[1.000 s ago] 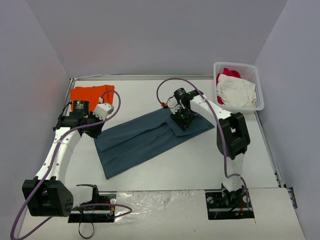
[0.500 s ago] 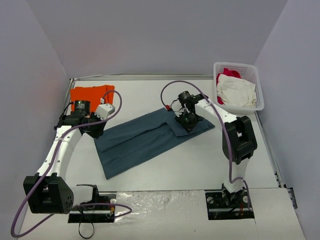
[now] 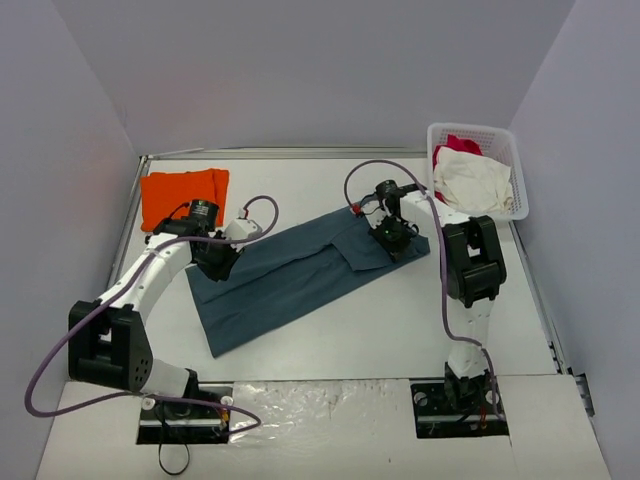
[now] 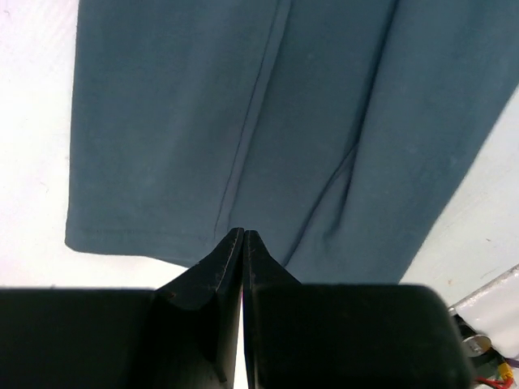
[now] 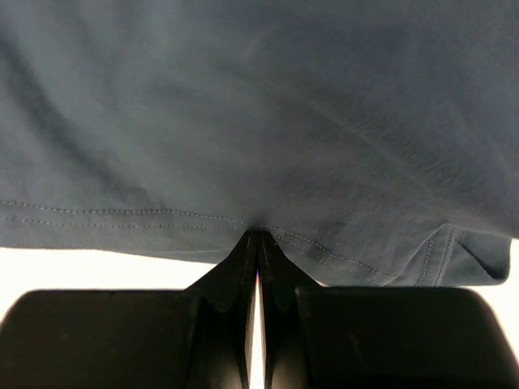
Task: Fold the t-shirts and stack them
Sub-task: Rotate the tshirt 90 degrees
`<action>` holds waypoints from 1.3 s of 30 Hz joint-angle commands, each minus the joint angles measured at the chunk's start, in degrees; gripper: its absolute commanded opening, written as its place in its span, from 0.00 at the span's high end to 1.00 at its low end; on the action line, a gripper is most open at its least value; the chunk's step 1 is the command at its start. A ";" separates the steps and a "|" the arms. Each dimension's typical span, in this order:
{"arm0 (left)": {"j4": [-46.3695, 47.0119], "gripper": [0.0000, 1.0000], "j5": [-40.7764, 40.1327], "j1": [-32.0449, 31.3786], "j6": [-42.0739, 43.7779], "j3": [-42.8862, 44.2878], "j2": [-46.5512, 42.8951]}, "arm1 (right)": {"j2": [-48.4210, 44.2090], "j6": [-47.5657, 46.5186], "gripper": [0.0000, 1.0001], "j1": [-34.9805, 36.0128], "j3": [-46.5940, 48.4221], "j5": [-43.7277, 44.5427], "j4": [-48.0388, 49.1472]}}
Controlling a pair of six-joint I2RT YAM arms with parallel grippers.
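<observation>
Mid-fold on a white counter (image 3: 380, 320): slate-blue t-shirt (image 3: 290, 280) spread in a long diagonal band across the middle, low end toward the near left, high end toward the far right, a narrower flap folded over at that far-right end. At the shirt's upper-left edge, left gripper (image 3: 218, 265) lowered onto the cloth, fingers (image 4: 207, 279) clenched tip to tip right over the hem; impossible to tell from the wrist view whether any cloth is caught between them. At the far-right end, right gripper (image 3: 393, 237) down on the folded flap, fingers (image 5: 280, 271) pinched tight on the stitched hem, cloth running straight into the tips. From the left wrist: flat teal-grey cloth with a long seam and a soft crease, bare counter to the left and at the lower right. From the right wrist: double row of stitching along the edge, a small turned-up corner at the right of the view, white counter beneath. Folded orange t-shirt (image 3: 183, 195) flat in the far-left corner, apart from the blue one, just beyond the left arm. White plastic basket (image 3: 475, 128) at the far-right edge, holding a white garment (image 3: 475, 182) on top of a red-pink garment (image 3: 455, 145). Purple cables looping off both arms
</observation>
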 commanded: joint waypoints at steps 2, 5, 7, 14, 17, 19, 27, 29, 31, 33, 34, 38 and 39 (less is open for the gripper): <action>2.92 0.98 -6.10 0.04 0.78 3.08 3.41 | 3.30 0.95 1.00 -1.03 4.29 0.96 -1.86; 6.88 0.98 -10.06 0.04 0.43 3.43 7.45 | 6.11 1.74 1.00 -1.47 7.54 1.93 -2.03; 9.68 0.98 -12.88 0.04 0.78 3.87 10.70 | 7.44 2.27 1.00 -1.47 9.31 2.37 -2.03; 10.76 0.98 -13.51 -0.04 4.55 7.12 20.64 | 14.64 2.80 1.00 -1.56 20.45 2.99 -5.01; 9.53 0.98 -12.10 0.04 5.78 8.44 24.42 | 18.07 2.71 1.00 -1.65 24.94 3.25 -6.16; 8.47 0.98 -10.52 -0.04 6.40 9.06 26.44 | 20.79 2.88 1.00 -1.74 30.13 4.47 -6.25; 9.17 0.98 -6.21 -1.53 6.49 4.32 25.92 | 32.22 7.71 1.00 -3.67 52.27 4.39 -6.34; 8.65 0.98 -4.81 -2.24 6.05 3.70 25.40 | 36.09 9.12 1.00 -4.37 59.13 4.04 -5.38; 7.69 0.98 -2.79 -3.47 5.79 3.79 24.96 | 38.54 12.18 1.00 -5.25 61.77 3.17 -2.23; 6.36 0.98 -0.15 -4.78 5.09 3.88 24.34 | 39.61 13.69 0.99 -5.60 62.57 3.25 -0.28; 5.75 0.98 0.64 -6.70 5.00 3.96 24.17 | 40.57 14.74 1.00 -5.61 63.10 3.34 0.94; 3.38 0.98 2.49 -13.12 4.12 3.26 22.85 | 42.77 16.59 1.00 -5.61 66.09 2.29 1.75; 3.02 0.98 2.58 -14.62 3.77 3.00 22.76 | 42.95 16.86 1.00 -5.52 66.09 1.93 1.83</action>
